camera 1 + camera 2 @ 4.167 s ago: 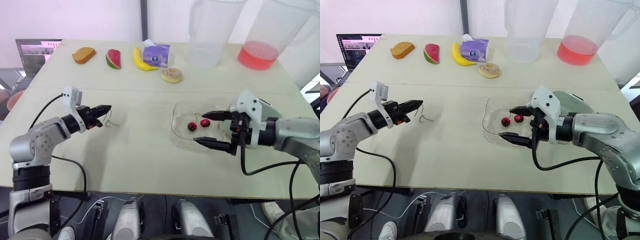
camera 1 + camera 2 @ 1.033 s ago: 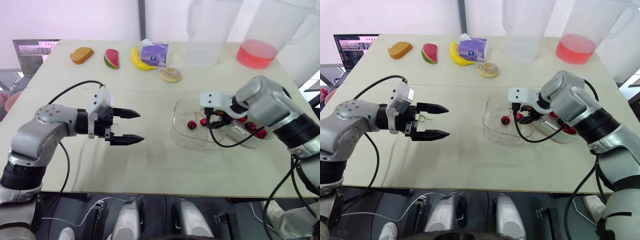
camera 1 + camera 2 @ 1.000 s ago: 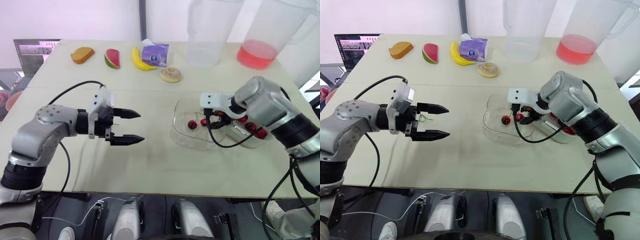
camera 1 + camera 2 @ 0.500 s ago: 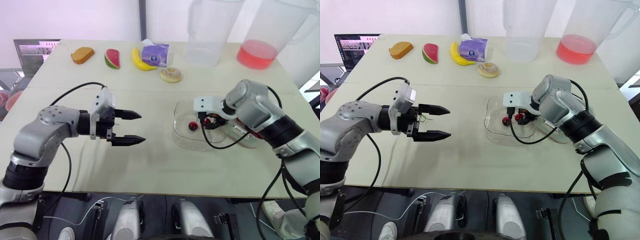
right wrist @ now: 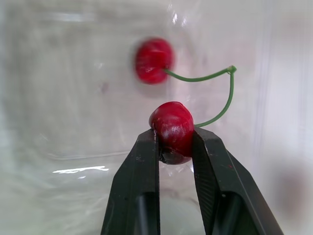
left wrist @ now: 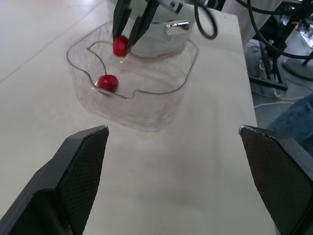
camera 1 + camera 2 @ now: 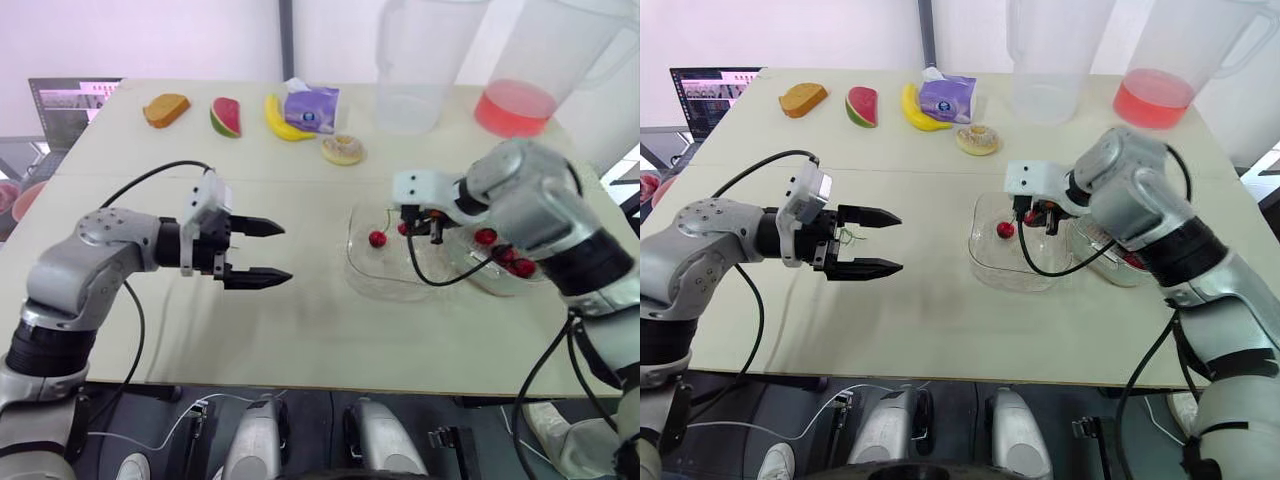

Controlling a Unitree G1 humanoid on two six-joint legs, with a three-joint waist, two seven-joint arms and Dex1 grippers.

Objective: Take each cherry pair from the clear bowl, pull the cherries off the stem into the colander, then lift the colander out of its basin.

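One cherry [image 5: 171,128] clamped in right gripper [image 5: 174,140], now raised over clear bowl [image 7: 1012,272] (twin [image 5: 153,60] dangling by stem). Means pulling next, with left gripper [image 7: 899,241] gaping well aside of bowl.

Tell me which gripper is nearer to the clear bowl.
Right. The right gripper is over the clear bowl, pinching a cherry; the left gripper hangs open beside it, apart.

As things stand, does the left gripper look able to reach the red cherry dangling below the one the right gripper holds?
Probably yes. The left gripper is open, aimed across the table at the clear plastic bowl, nothing between. The dangling red cherry hangs low by the bowl's wall, which may crowd it.
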